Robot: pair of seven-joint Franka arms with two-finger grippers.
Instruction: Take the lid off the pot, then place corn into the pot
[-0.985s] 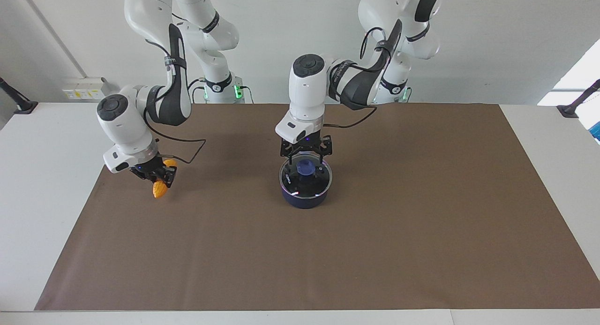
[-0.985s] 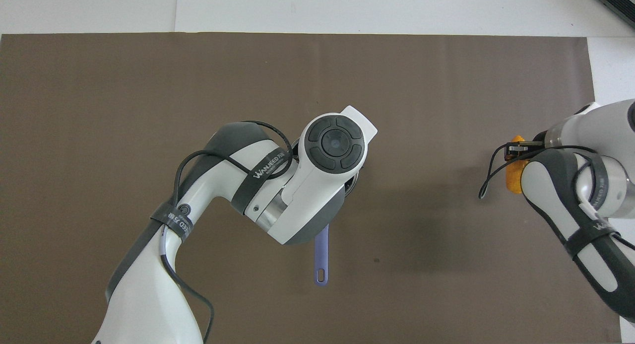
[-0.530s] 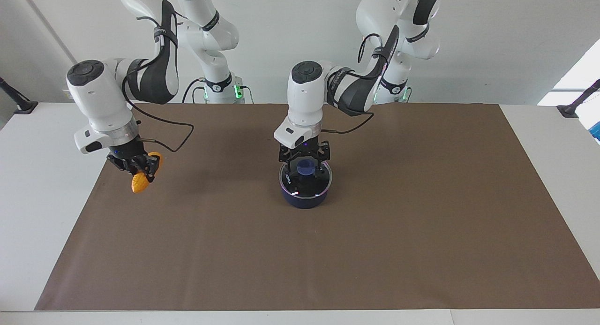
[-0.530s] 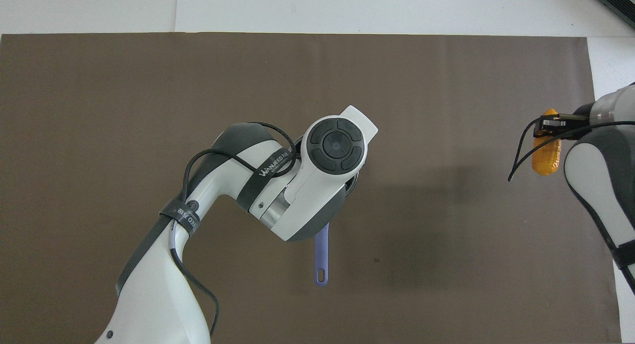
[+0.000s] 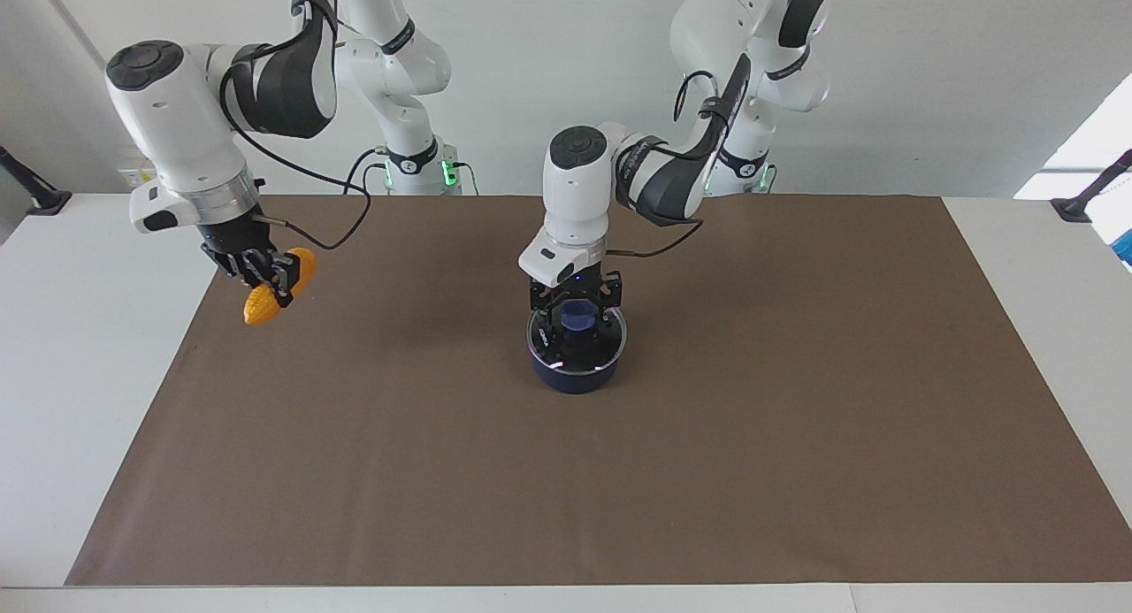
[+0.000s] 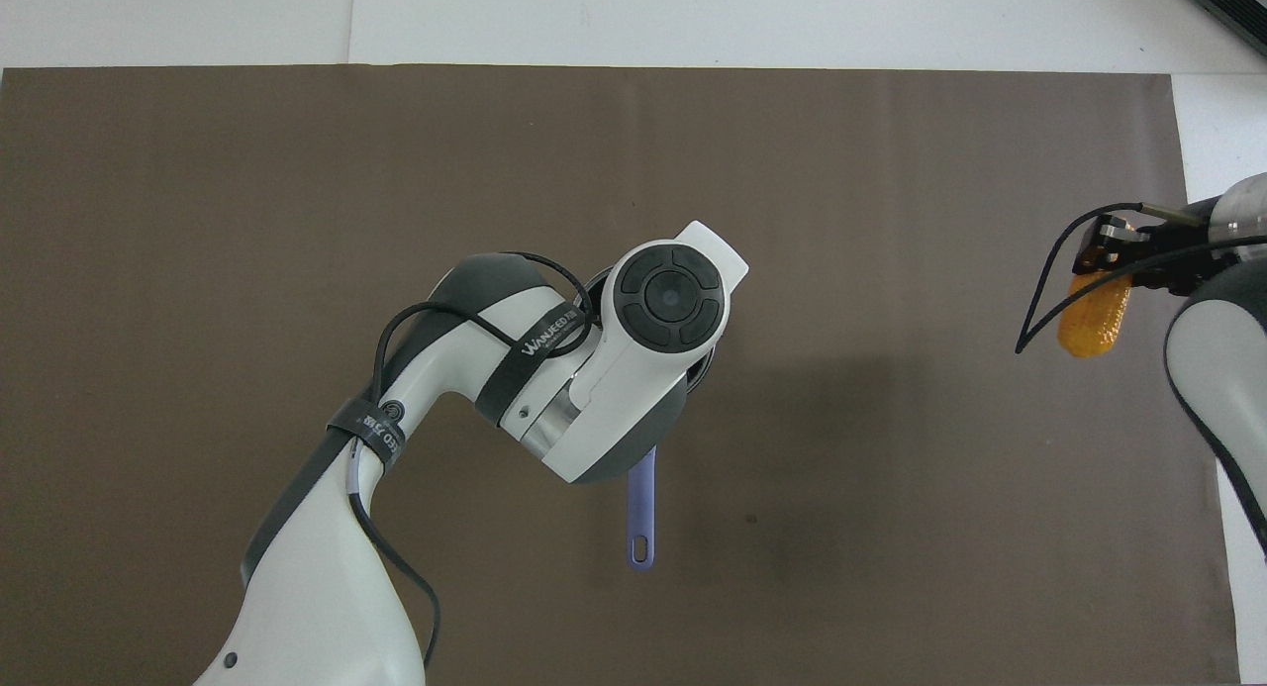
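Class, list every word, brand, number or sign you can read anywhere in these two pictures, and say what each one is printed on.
"WANJEED", followed by smaller characters too small to read: white print on the black strap around the left arm's forearm, overhead view.
White print on the second black strap lower on that arm: unreadable.
White marking on the round clear glass lid of the dark blue pot: too small to read.

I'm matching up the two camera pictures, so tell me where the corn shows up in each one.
Facing view: the corn hangs at the picture's left, held in the right gripper.
Overhead view: the corn sits at the right edge.
Shared landmark: the pot, mid-mat in both; overhead, only its handle shows.
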